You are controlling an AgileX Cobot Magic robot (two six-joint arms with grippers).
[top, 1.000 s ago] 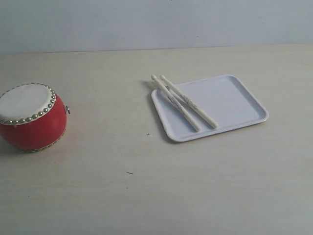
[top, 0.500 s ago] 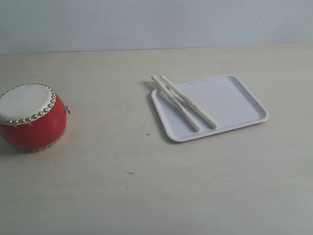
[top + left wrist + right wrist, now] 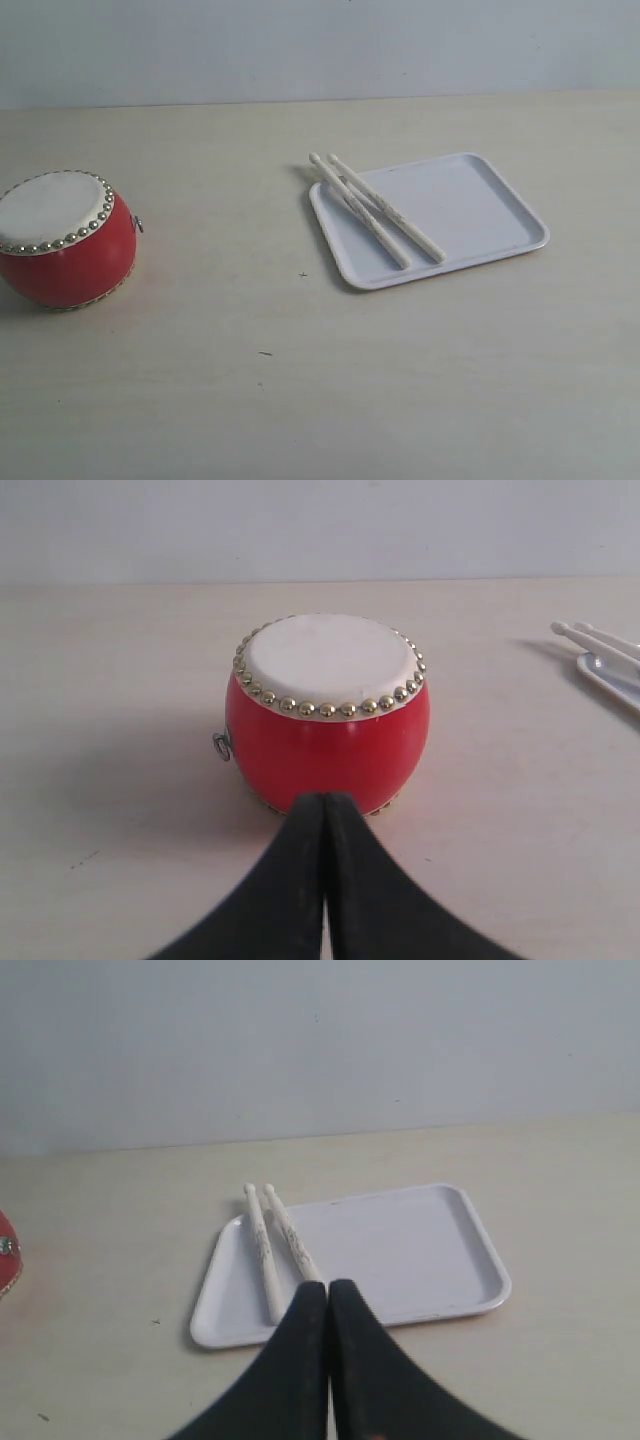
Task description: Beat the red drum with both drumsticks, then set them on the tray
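The red drum [image 3: 62,238] stands on the table at the far left, its off-white skin up; the left wrist view shows it as the red drum [image 3: 328,712] just beyond my left gripper [image 3: 326,800], whose black jaws are shut on nothing. Two cream drumsticks [image 3: 375,210] lie side by side across the left part of the white tray [image 3: 470,205], their tips poking past its far-left rim. My right gripper [image 3: 328,1288] is shut and empty, hanging before the tray [image 3: 400,1245] and the drumsticks [image 3: 270,1245]. Neither gripper shows in the exterior view.
The pale wooden table [image 3: 300,380] spreads around both things, with a plain light wall [image 3: 320,45] behind it. A sliver of the drum [image 3: 6,1260] shows at the edge of the right wrist view. Tray corner and stick tips [image 3: 600,645] show beside the drum.
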